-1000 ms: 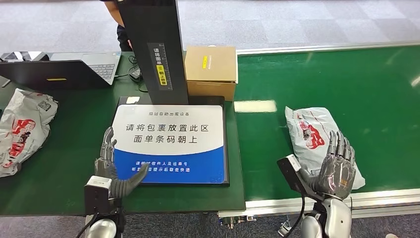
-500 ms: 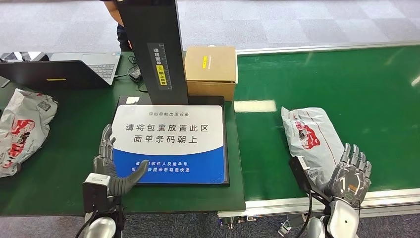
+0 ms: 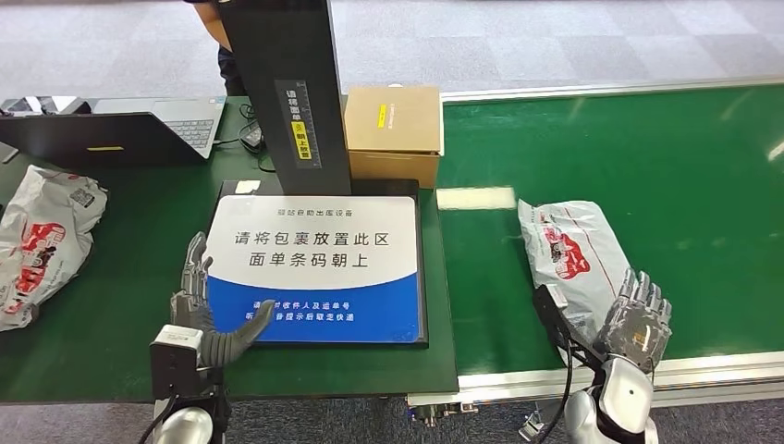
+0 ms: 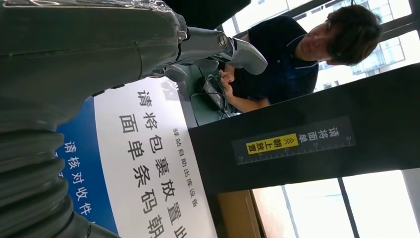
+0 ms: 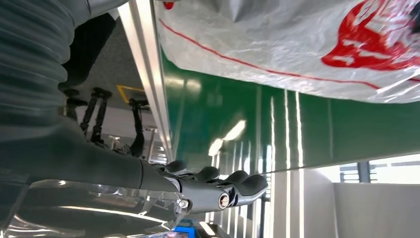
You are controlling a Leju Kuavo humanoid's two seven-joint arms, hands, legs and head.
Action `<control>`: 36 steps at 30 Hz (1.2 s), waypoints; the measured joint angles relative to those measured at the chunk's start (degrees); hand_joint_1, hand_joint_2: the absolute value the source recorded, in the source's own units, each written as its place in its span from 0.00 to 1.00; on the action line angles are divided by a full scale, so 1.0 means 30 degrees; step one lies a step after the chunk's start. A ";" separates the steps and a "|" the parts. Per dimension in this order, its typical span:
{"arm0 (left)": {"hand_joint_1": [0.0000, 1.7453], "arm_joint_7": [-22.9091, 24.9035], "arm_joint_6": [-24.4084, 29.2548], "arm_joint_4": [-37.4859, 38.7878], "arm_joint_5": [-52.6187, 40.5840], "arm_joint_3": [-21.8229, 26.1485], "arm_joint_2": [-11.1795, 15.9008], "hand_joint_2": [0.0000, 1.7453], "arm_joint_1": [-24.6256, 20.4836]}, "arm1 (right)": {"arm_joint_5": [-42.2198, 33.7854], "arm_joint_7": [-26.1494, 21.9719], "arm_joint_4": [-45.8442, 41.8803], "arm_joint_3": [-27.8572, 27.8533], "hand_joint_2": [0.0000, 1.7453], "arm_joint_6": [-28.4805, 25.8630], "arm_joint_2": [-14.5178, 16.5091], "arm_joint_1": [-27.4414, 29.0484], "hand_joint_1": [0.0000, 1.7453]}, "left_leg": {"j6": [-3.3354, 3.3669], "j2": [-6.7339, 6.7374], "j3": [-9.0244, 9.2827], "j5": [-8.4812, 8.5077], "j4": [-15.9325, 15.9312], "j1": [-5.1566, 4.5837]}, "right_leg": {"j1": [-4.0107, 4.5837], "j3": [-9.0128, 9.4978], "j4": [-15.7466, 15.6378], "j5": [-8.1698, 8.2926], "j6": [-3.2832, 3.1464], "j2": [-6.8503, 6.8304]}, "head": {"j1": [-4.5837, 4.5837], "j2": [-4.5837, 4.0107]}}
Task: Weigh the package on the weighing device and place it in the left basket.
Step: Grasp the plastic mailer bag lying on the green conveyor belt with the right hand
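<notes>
Fingers [image 3: 647,294] of the right hand [image 3: 634,326] are spread, apparently empty, drawn back to the package's [image 3: 571,250] five o'clock, so it remains ungrasped on the belt [image 3: 647,148]; left hand [image 3: 199,305] open.

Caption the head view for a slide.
Right hand open beside the package on the green belt; weighing plate bare.

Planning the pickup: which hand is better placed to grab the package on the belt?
Right. The right hand hovers open at the package's near end, while the left hand rests by the scale plate.
</notes>
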 joint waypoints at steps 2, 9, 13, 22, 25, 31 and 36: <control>0.00 -0.0040 -0.0004 0.0000 0.0009 0.0018 -0.0002 1.00 -0.0044 | -0.0009 -0.0447 0.0608 0.0036 1.00 0.0055 -0.0049 -0.0375 0.00 | 0.0000 0.0000 0.0001 0.0001 0.0001 0.0000 | 0.0000 0.0000 0.0000 0.0000 0.0000 0.0000 | 0.0002 0.0000; 0.00 -0.0018 0.0014 -0.0007 0.0073 0.0097 -0.0002 1.00 -0.0338 | 0.0018 -0.0054 0.2893 0.0231 1.00 0.0228 -0.0519 -0.1799 0.00 | 0.0002 0.0000 0.0005 0.0003 0.0004 0.0000 | -0.0001 0.0007 0.0002 0.0001 0.0001 -0.0001 | 0.0000 0.0000; 0.00 0.0151 0.0109 -0.0082 0.0086 0.0164 -0.0002 1.00 -0.0347 | 0.0018 0.1256 0.4514 0.0532 1.00 0.0206 -0.1141 -0.2557 0.00 | 0.0003 -0.0002 0.0002 0.0003 0.0007 -0.0001 | -0.0002 0.0008 0.0001 0.0001 0.0001 -0.0002 | 0.0002 0.0000; 0.00 0.0326 0.0169 -0.0357 0.0051 0.0233 -0.0004 1.00 -0.0194 | 0.0020 0.3760 0.7018 0.0767 1.00 0.0279 -0.2160 -0.3247 0.00 | 0.0003 -0.0005 0.0003 0.0001 0.0007 -0.0001 | -0.0001 0.0006 0.0000 -0.0004 0.0004 -0.0009 | 0.0002 0.0000; 0.00 0.0426 0.0135 -0.0357 -0.0004 0.0224 -0.0004 1.00 -0.0222 | 0.0020 0.3997 0.7276 0.0765 1.00 0.0389 -0.2268 -0.3248 0.00 | 0.0003 -0.0005 0.0008 0.0001 0.0007 -0.0001 | -0.0001 0.0006 0.0000 -0.0004 0.0004 -0.0009 | 0.0000 0.0000; 0.00 0.0463 0.0122 -0.0357 -0.0044 0.0113 -0.0009 1.00 -0.0247 | 0.0022 0.3953 0.7354 0.0601 1.00 0.0703 -0.2251 -0.3000 0.18 | 0.0003 -0.0004 0.0010 0.0001 0.0009 -0.0001 | -0.0001 0.0007 0.0000 -0.0004 0.0004 -0.0008 | 0.0000 0.0000; 0.00 0.0505 0.0035 -0.0353 -0.0096 -0.0073 -0.0009 1.00 -0.0424 | 0.0022 0.3740 0.7354 0.0453 1.00 0.0905 -0.2218 -0.2806 0.87 | 0.0004 -0.0005 0.0006 0.0000 0.0009 -0.0001 | -0.0002 0.0006 -0.0001 -0.0004 0.0005 -0.0008 | 0.0002 0.0000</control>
